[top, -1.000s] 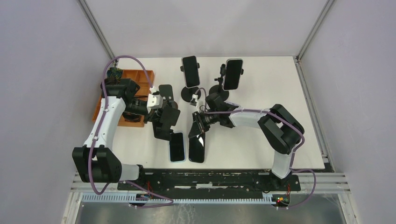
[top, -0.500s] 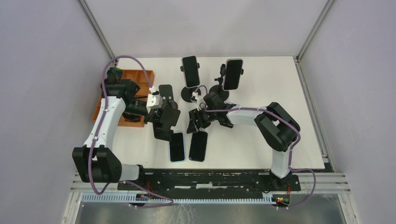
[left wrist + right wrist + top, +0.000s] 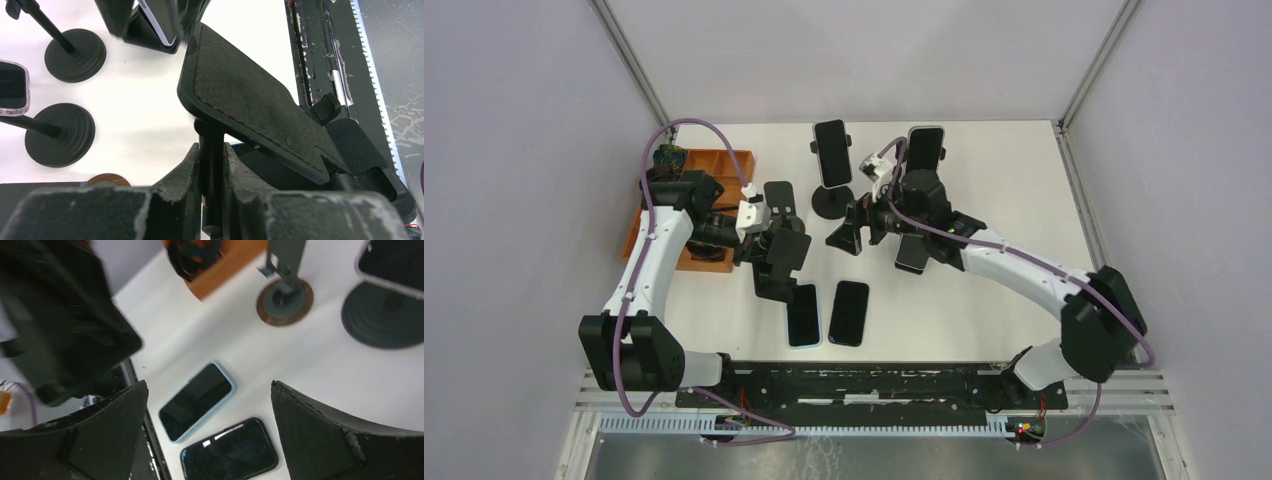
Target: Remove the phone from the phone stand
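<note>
Grey walls close round a white bench (image 3: pixel 984 290). My left gripper (image 3: pixel 211 160) is clamped on the thin post of the empty stand (image 3: pixel 250 110), left of centre. My right gripper (image 3: pixel 876 238) hangs over the middle with its jaws wide apart and nothing between them.

Two flat phones (image 3: pixel 803 315) lie side by side at the near edge. The far-left phone (image 3: pixel 832 153) and the far-right phone (image 3: pixel 924 158) are upright in clips at the far middle. I take the right flat phone as mine, since my right gripper has just laid it down.

Its stand looks slim and small-footed. If I had pulled with nothing bracing the base, I would have expected it to tip or slide into its neighbour close by. My wrist and cable crowd that stand and could snag it.
</note>
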{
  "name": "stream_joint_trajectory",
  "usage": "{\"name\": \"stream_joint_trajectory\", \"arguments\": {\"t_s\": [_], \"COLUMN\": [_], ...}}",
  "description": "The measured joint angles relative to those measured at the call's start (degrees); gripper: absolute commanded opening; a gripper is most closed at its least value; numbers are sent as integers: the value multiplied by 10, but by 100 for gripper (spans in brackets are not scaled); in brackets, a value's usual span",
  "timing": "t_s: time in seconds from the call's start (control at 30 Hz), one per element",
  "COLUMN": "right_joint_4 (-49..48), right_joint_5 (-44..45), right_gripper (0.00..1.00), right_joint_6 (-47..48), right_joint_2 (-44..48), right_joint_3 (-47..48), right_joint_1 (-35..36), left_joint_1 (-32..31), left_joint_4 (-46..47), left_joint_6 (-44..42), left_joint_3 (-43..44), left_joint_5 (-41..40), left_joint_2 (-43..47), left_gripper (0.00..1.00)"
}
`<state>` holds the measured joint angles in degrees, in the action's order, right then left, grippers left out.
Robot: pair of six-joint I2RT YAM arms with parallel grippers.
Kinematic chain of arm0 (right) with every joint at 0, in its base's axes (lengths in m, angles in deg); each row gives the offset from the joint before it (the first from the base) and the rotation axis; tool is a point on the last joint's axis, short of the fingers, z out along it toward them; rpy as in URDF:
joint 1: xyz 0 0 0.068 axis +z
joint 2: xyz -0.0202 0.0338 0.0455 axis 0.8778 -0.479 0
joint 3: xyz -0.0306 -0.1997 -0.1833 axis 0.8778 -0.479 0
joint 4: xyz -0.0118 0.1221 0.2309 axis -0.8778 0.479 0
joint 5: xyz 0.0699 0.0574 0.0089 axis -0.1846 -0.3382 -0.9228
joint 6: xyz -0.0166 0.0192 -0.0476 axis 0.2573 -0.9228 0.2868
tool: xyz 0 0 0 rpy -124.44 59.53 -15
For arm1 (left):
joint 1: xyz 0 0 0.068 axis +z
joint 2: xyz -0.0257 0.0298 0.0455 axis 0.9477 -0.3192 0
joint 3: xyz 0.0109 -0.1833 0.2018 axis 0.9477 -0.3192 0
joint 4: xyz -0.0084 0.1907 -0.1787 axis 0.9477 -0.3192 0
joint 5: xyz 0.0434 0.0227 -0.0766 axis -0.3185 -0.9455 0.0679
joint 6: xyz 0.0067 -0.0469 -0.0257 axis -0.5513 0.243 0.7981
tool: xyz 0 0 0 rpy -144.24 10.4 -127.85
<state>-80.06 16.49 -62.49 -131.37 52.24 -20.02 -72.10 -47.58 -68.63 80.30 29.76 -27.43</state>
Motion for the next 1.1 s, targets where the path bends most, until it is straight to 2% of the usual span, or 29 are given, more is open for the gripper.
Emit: {"name": "stream_joint_trajectory", "arguments": {"t_s": [0.17, 0.3, 0.43, 0.7, 0.8, 0.87, 0.93, 1.03, 1.1], "right_joint_4": [-108, -205, -265, -380, -418, -444, -469, -503, -515], "right_joint_5": [-96, -155, -184, -205, -204, -199, -195, -191, -191], "right_gripper": [98, 95, 86, 56, 40, 28, 18, 4, 0], "right_joint_6": [-49, -117, -168, -276, -312, -334, -357, -384, -393], "right_joint_2": [85, 83, 51, -12, -24, -32, -42, -57, -59], "right_joint_3": [-46, -74, -71, -65, -65, -66, -67, -68, -69], "right_joint_1": [-6, 12, 47, 90, 90, 90, 90, 91, 91], "left_joint_1": [0, -1, -6, -8, -8, -9, -10, -11, -11], "left_joint_4": [-1, -1, -1, -6, -9, -12, -14, -14, -14], "left_joint_6": [-5, -15, -15, -21, -26, -30, -36, -40, -44], "left_joint_3": [0, -5, -10, -12, -12, -14, -16, -16, -20], "left_joint_5": [14, 33, 44, 52, 67, 77, 87, 86, 82], "left_joint_2": [0, 0, 0, 4, 9, 14, 19, 21, 21], "left_gripper": [2, 2, 2, 3, 5, 16, 32, 46, 58]}}
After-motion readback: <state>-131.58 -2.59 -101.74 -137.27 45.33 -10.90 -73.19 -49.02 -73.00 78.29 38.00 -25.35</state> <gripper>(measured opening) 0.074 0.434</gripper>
